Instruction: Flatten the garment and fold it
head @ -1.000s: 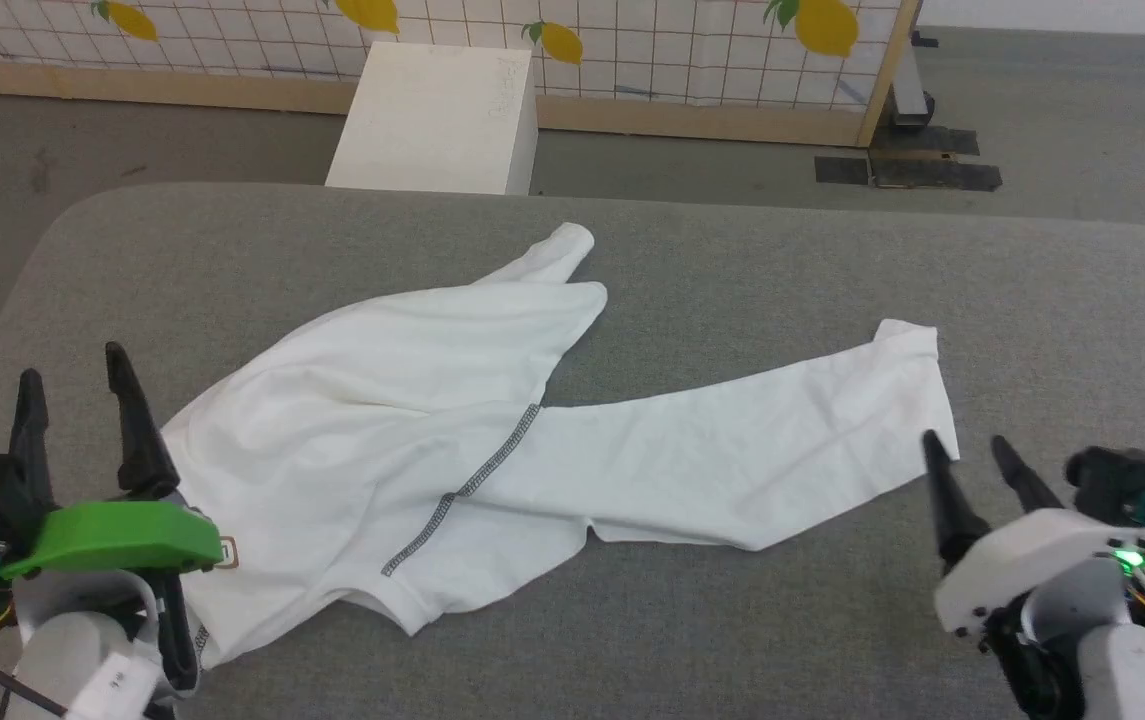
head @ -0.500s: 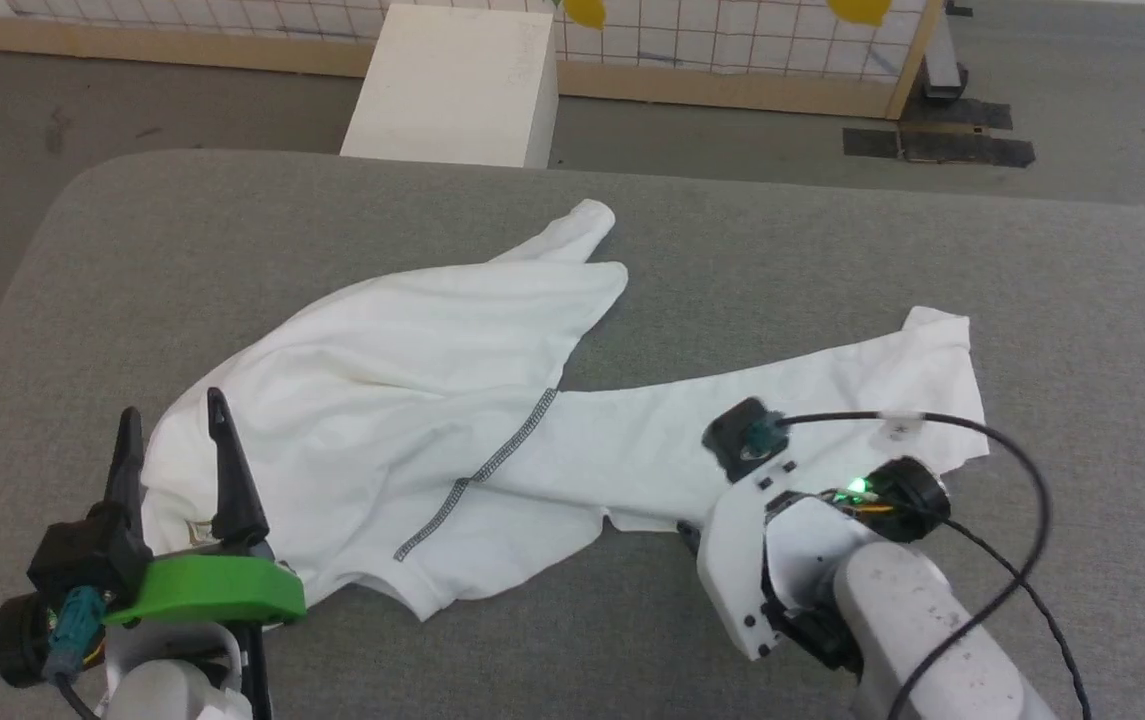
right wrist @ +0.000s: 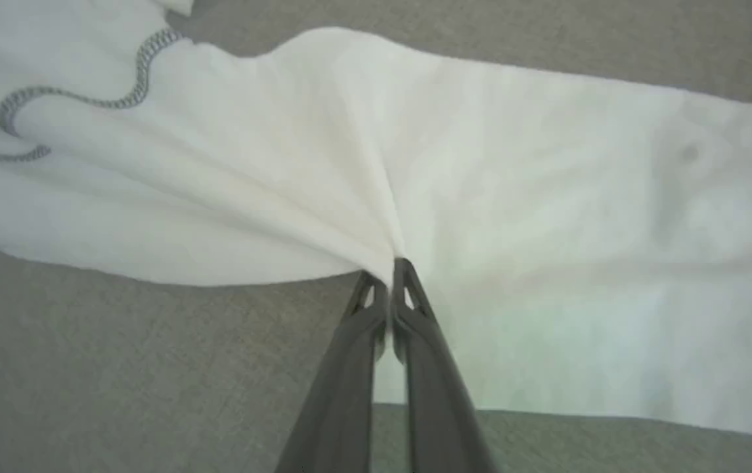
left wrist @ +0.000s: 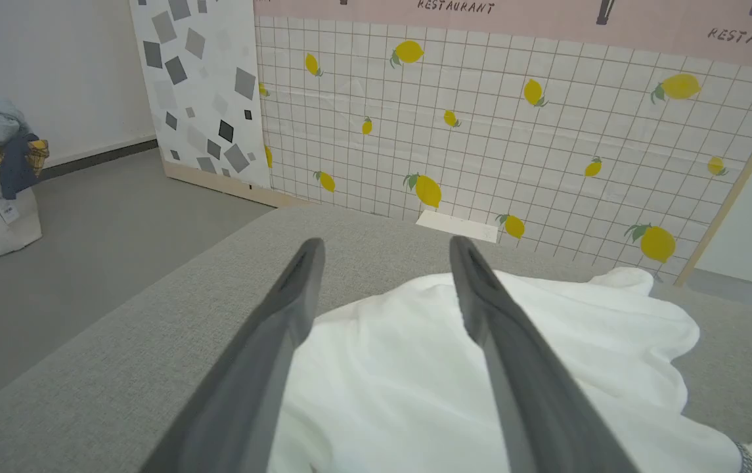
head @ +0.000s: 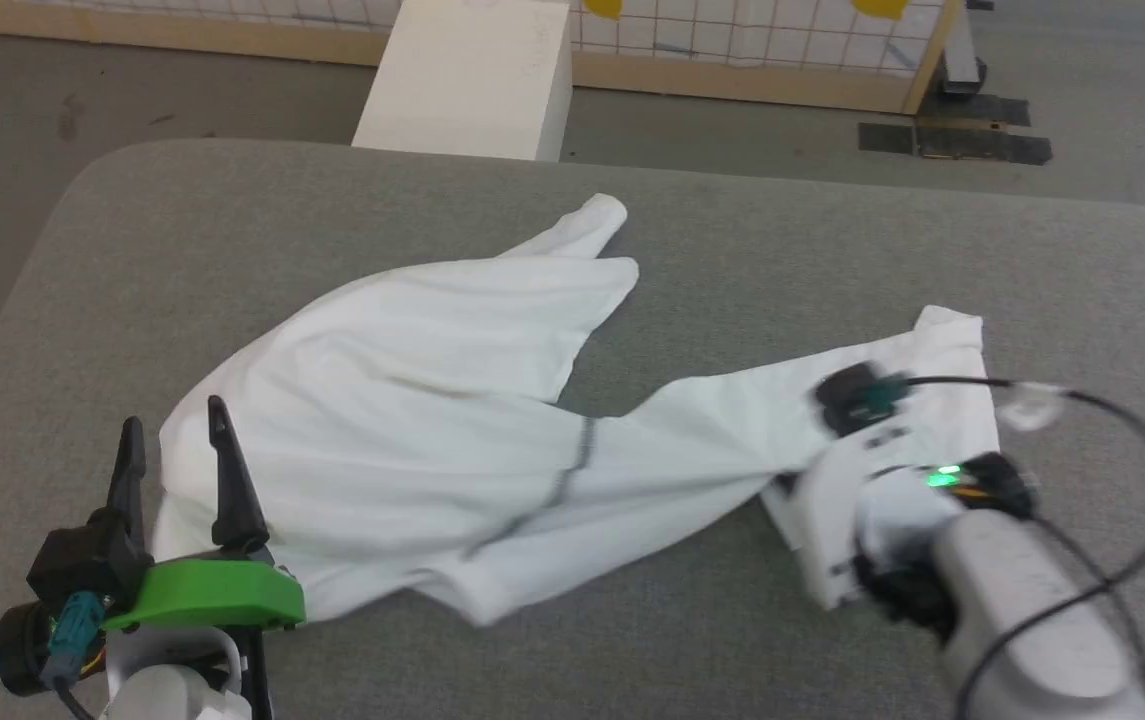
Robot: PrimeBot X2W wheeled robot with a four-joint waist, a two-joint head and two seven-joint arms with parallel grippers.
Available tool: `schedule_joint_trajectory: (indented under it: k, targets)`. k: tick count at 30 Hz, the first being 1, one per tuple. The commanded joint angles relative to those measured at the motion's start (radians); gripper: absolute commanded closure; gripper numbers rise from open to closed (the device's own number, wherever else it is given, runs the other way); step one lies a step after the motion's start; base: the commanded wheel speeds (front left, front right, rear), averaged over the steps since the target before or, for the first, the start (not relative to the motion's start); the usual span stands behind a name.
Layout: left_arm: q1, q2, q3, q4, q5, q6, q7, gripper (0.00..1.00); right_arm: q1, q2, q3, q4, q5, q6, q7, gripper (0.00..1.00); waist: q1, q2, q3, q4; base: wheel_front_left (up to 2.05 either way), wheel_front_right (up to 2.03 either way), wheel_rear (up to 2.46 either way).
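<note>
Grey woven fabric covers the broad, round-cornered table (head: 832,250). On it, the right gripper (right wrist: 385,279) has its two dark fingers pressed together on a pinch of the large white long-sleeved shirt (head: 412,400), close to the near edge of the cloth's right-hand stretch. Folds fan away from the pinch. The shirt lies crumpled across the table's middle, with a grey speckled seam (head: 572,470) crossing it. At the shirt's left end the left gripper (head: 175,425) has its fingers spread wide, straddling the cloth's edge and gripping nothing. Past the table's far edge a rigid white box (head: 472,70) stands on the grey floor (head: 182,90) before a lemon-printed grid wall (left wrist: 513,131).
</note>
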Motion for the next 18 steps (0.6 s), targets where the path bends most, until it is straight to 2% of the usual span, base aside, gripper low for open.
schedule_joint_trajectory:
  k: [1, 4, 9, 12, 14, 15, 16, 18]
  targets:
    - [0.015, -0.004, 0.006, -0.007, 0.010, -0.004, -0.004, 0.00, 0.022, -0.034, -0.060, -0.028, 0.011, -0.002, -0.014, 1.00, 0.0000, 0.0000, -0.014, -0.022, 0.00, 0.00, 0.00]
    - [0.019, -0.007, 0.012, -0.015, 0.012, -0.005, -0.004, 0.00, 0.060, -0.075, -0.229, -0.094, 0.015, -0.002, -0.017, 1.00, 0.0000, 0.0000, -0.020, -0.037, 0.00, 0.00, 0.00]
    - [0.022, -0.012, 0.013, -0.017, 0.011, -0.010, -0.004, 0.00, 0.142, -0.106, -0.528, -0.165, -0.067, -0.002, 0.027, 1.00, 0.0000, 0.0000, -0.021, -0.052, 0.00, 0.00, 0.00]
    - [0.023, -0.015, 0.012, -0.007, 0.006, -0.014, -0.004, 0.00, 0.173, -0.078, -0.704, -0.177, -0.159, -0.002, 0.033, 1.00, 0.0000, 0.0000, -0.021, -0.057, 0.00, 0.00, 0.00]
    - [0.025, -0.016, 0.012, 0.001, 0.003, -0.016, -0.004, 0.00, 0.182, -0.046, -0.768, -0.179, -0.198, -0.002, 0.029, 1.00, 0.0000, 0.0000, -0.022, -0.057, 0.00, 0.00, 0.00]
    - [0.026, -0.016, 0.012, 0.006, 0.001, -0.017, -0.004, 0.00, 0.185, -0.025, -0.780, -0.185, -0.204, -0.002, 0.026, 0.66, 0.0000, 0.0000, -0.022, -0.057, 0.00, 0.00, 0.00]
    - [0.027, -0.016, 0.013, 0.010, -0.001, -0.017, -0.004, 0.00, 0.188, -0.006, -0.784, -0.201, -0.206, -0.002, 0.012, 0.00, 0.0000, 0.0000, -0.023, -0.057, 0.00, 0.00, 0.00]
    - [0.028, -0.017, 0.014, 0.016, -0.005, -0.019, -0.004, 0.00, 0.188, 0.018, -0.785, -0.239, -0.186, -0.002, -0.035, 0.00, 0.0000, 0.0000, -0.024, -0.057, 0.00, 0.00, 0.00]
